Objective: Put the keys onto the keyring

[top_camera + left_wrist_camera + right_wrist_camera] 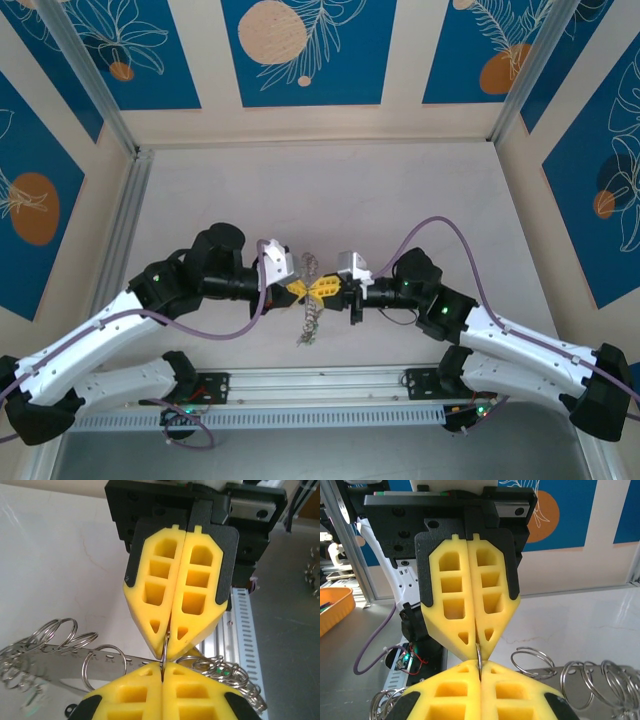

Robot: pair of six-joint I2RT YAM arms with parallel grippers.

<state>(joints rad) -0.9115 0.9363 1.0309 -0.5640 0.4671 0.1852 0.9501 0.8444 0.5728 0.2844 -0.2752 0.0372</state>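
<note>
Where the thin grey wire of the keyring (164, 649) bridges the small gap at the middle of the table (400, 200), it is nipped from both ends at once, and the next move hangs on that shared hold. The short stretch in sight runs left to right, in line with the seam of each closed pair of fingers. The left gripper (311, 289) comes in from the left and the right gripper (330, 288) from the right, nose to nose, each clamped tight on the wire, so neither arm is nearer. A metal strip (50, 666) strung with loose rings (60, 632) lies just beside the tips, and a bunch (308, 325) trails toward the near edge. Which piece there is the key to add is too small to tell
</note>
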